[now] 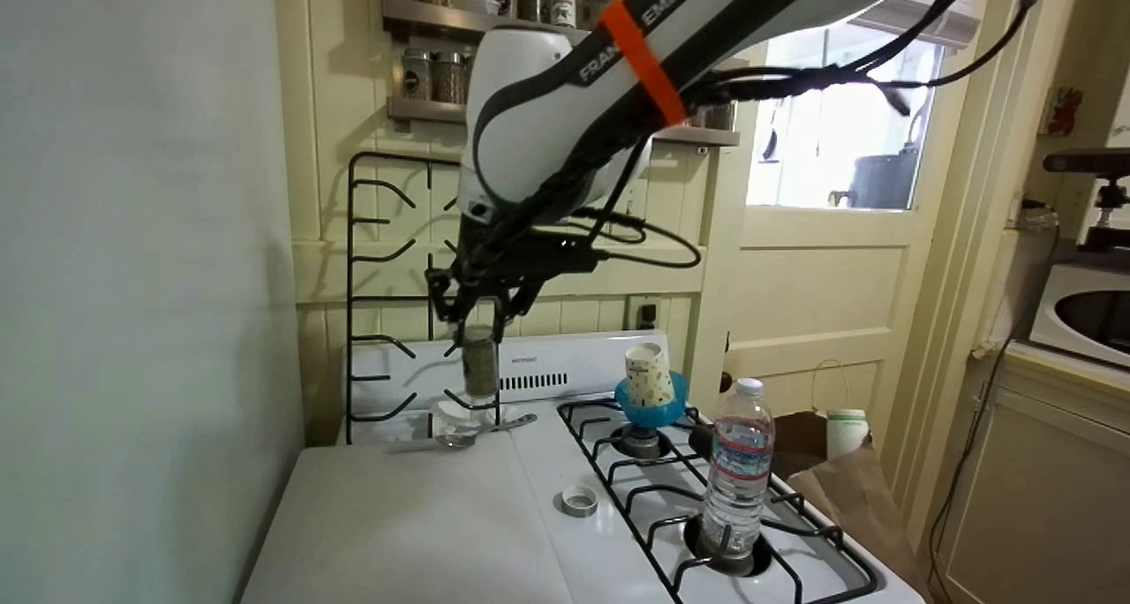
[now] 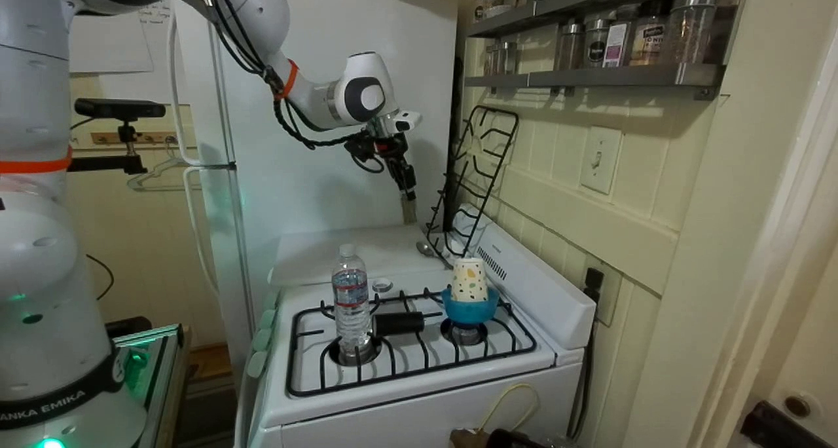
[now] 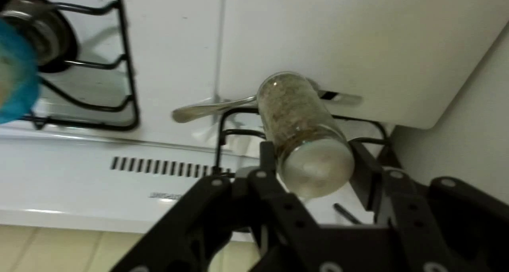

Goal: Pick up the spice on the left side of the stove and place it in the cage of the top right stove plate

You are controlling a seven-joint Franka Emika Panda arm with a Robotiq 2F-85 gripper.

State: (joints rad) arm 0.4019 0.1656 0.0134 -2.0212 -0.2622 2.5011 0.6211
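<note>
Holding a spice jar point(image 3: 296, 109), glass with grey-brown contents: gripper point(image 3: 312, 148) clamped on it, 2 fingers point(image 3: 267, 156) at its sides. Jar hangs near upright above the back edge of the stove point(image 1: 605, 560), toward the left corner, apart from the surface. (Back = lettered panel side; left = refrigerator point(image 2: 347, 140) side.)

Writing: HOTPOINT, small and faint, on the back panel point(image 1: 609, 357). FRAN and EMIKA on the arm point(image 1: 547, 136), split by orange tape point(image 1: 643, 61). ANKA EMIKA on the black band point(image 2: 59, 405) at the arm's base. Water bottle point(image 1: 740, 471): blue-and-red label, words not legible. Shelf jars point(image 2: 596, 42): labels too small to read surely.

Edges, room: tall grate panel point(image 1: 350, 277) leans at the back left corner, close behind the jar; contact between these 2 cannot be told. Spoon point(image 3: 195, 112) at the back edge, partly on the white cover point(image 1: 397, 516), partly off it. Cover runs along the left edge. Silver ring point(image 1: 580, 502) on the stove top between cover and burner cage point(image 3: 126, 59). Cage follows the right edge. At its back right burner point(image 2: 463, 333): blue bowl point(image 2: 470, 310) with spotted cup point(image 2: 469, 281), narrow end up. Bottle upright at the front burner point(image 2: 374, 351), toward the front edge. Black cylinder point(image 2: 398, 323) lies between bottle and bowl. Jar and bowl well apart along the back edge, open air between them.
</note>
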